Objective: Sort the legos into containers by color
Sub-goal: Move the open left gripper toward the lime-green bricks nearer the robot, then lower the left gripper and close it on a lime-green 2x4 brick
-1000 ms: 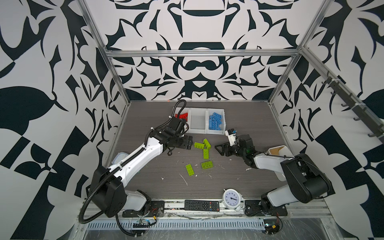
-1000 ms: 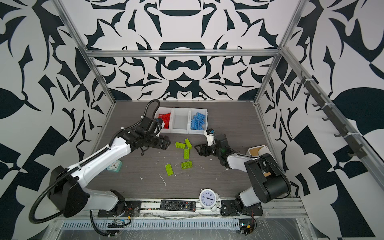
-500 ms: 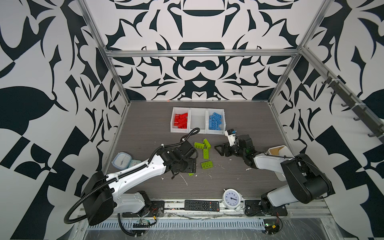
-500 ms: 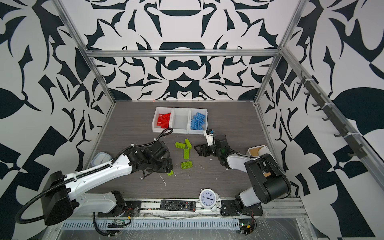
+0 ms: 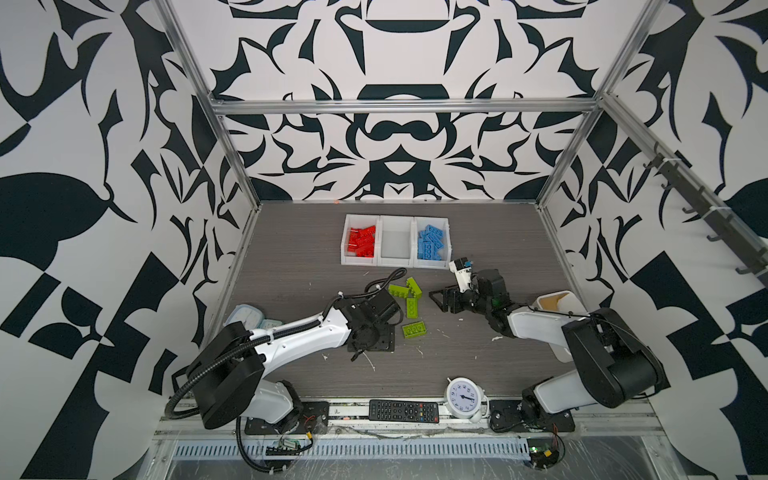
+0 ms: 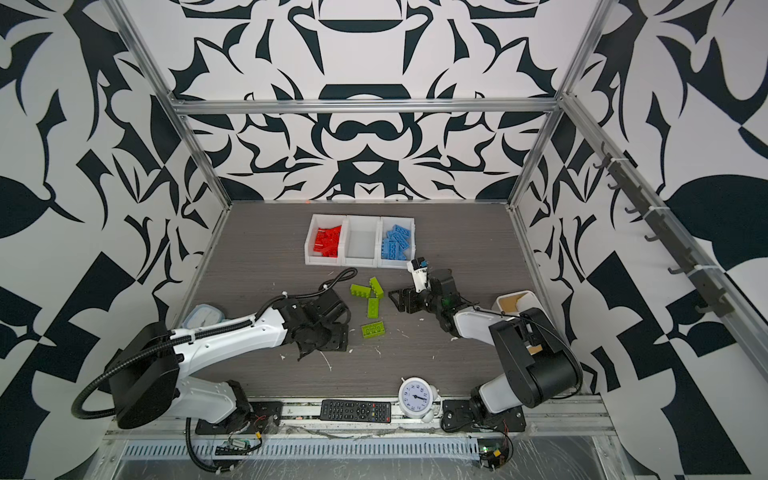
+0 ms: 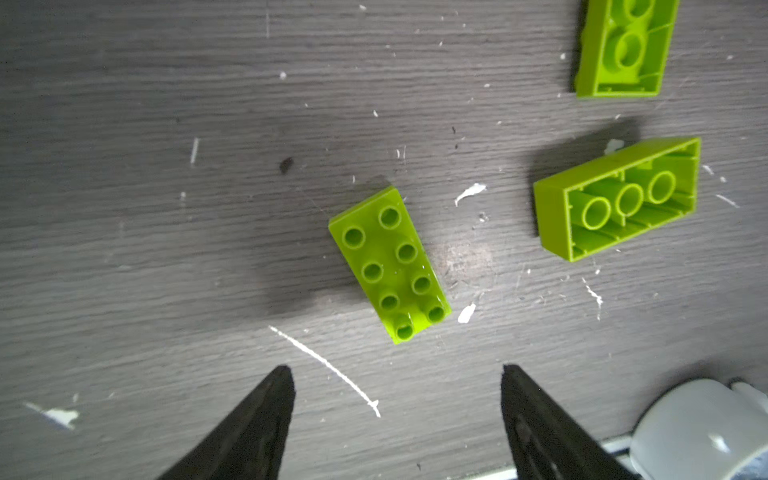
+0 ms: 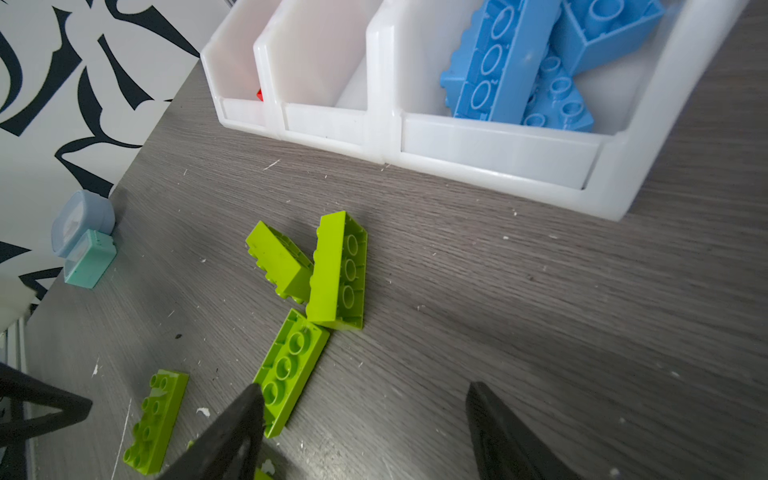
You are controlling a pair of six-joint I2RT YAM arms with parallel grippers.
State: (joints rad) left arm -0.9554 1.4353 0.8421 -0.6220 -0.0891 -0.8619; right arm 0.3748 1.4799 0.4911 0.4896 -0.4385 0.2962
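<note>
1. The left gripper (image 7: 395,370) hangs low near the middle of the desk (image 5: 291,257), fingers apart and holding nothing. A studs-up green brick (image 7: 388,264) lies just ahead of them, slightly skewed. I would turn the wrist a little to square the fingers with its long sides, then descend and pinch across the narrow width.
2. A second green brick (image 7: 617,199), underside up, lies near it. A square, centred close should avoid nudging that one.
3. The right gripper (image 8: 363,385), also spread and empty, hovers beside three more green legos (image 8: 336,270) that touch one another.
4. Toward the far edge stand the containers (image 5: 397,261). Red legos (image 5: 362,241) fill the bin nearest the left edge and blue legos (image 5: 432,243) the one nearest the right. The middle bin holds no bricks, so it is likely where the green ones go.
5. A remote (image 5: 404,411) and a clock (image 5: 462,397) sit at the near edge. White scraps (image 7: 328,365) litter the dark wood-grain desk, and patterned walls (image 5: 399,145) enclose it.
</note>
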